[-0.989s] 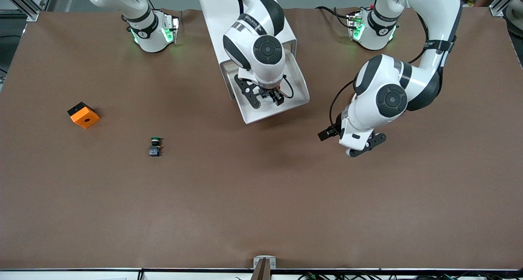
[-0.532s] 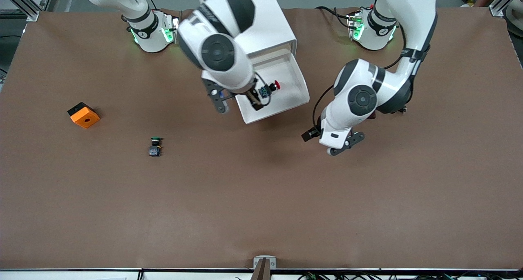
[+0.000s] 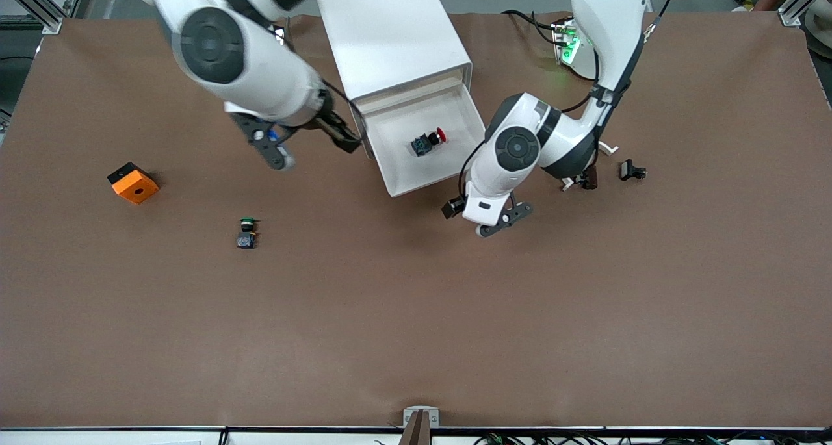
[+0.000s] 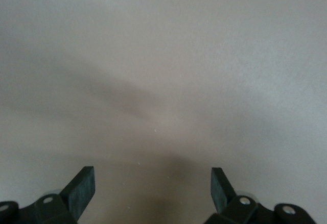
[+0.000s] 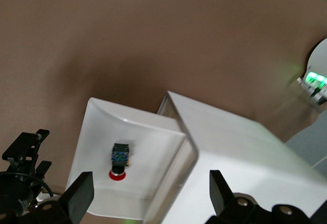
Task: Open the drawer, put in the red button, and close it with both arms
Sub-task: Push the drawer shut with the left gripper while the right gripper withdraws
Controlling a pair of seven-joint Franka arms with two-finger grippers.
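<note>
The red button [image 3: 429, 141] lies on its side in the open white drawer [image 3: 435, 175] of the white cabinet [image 3: 390, 29]. My right gripper [image 3: 304, 139] is open and empty, up over the table beside the drawer, toward the right arm's end. In the right wrist view the button [image 5: 119, 160] lies in the drawer [image 5: 94, 132], apart from my open right gripper [image 5: 148, 193]. My left gripper [image 3: 486, 219] is open and empty over the table just by the drawer's front. The left wrist view shows its open fingers [image 4: 82, 185] over bare brown table.
A green-capped button [image 3: 247, 232] and an orange block [image 3: 132, 182] sit on the table toward the right arm's end. Two small dark parts [image 3: 632, 170] lie near the left arm's elbow. The brown table [image 3: 416, 315] stretches toward the front camera.
My right gripper let go of the red button in the drawer and swung away toward the right arm's end. My left gripper moved in toward the drawer's front.
</note>
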